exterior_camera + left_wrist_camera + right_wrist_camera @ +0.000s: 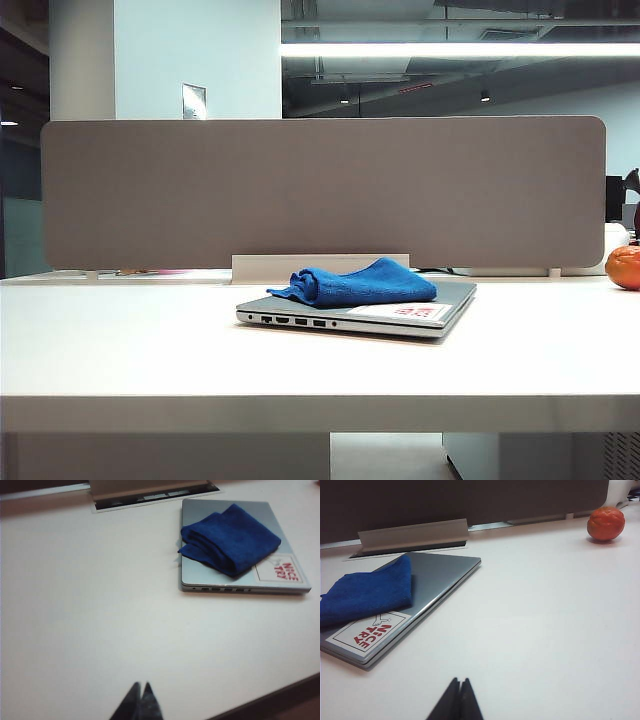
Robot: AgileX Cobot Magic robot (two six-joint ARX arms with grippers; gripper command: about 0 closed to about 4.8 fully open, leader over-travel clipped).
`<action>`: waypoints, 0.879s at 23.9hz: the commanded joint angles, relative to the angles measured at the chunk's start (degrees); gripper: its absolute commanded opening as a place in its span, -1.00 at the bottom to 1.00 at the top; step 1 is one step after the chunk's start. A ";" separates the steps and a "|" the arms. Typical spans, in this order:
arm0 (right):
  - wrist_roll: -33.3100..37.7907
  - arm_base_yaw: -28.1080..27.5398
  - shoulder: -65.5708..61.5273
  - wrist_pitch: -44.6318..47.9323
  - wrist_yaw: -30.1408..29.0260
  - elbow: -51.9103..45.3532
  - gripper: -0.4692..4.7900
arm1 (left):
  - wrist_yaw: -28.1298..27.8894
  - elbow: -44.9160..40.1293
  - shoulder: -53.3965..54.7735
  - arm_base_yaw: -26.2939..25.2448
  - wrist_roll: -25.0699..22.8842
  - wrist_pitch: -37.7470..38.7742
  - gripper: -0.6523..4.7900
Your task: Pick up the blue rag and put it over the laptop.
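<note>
rag (230,539): soft, napped blue cloth
laptop (285,527): smooth, satin silver-grey metal
sticker (370,632): matt white paper
table (120,340): smooth, matt white
divider (320,190): grey felt-like fabric

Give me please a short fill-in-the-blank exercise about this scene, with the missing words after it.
1. The rag lies on the closed ____.
2. The sticker on the lid has ____ letters.
3. The left gripper and right gripper are both ____.
4. The fruit on the table is ____ in colour.

Missing words: laptop; red; shut; orange
</note>
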State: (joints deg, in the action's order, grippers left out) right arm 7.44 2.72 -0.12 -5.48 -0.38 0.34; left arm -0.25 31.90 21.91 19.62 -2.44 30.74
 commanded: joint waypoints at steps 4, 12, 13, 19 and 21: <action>-0.22 0.04 0.13 0.77 0.26 -0.31 -0.82 | 0.57 -5.84 0.17 -2.82 -2.82 -17.29 -0.78; -0.22 0.04 0.13 0.77 0.26 -0.31 -0.82 | 3.06 -17.57 -3.21 -17.79 6.64 -32.24 -0.78; -0.22 0.04 0.13 0.77 0.26 -0.31 -0.82 | 3.02 -18.21 -4.09 -18.84 7.32 -32.63 -0.78; -0.22 0.04 0.13 0.77 0.26 -0.31 -0.82 | 3.02 -22.86 -10.54 -21.07 7.34 -38.34 -0.78; -0.22 0.04 0.13 0.79 0.26 -0.31 -0.82 | 3.02 -24.48 -12.63 -21.07 7.39 -40.00 -0.78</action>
State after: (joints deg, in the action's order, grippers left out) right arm 7.44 2.72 -0.12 -5.48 -0.38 0.34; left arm 2.46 8.14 10.24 -1.43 4.78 -7.11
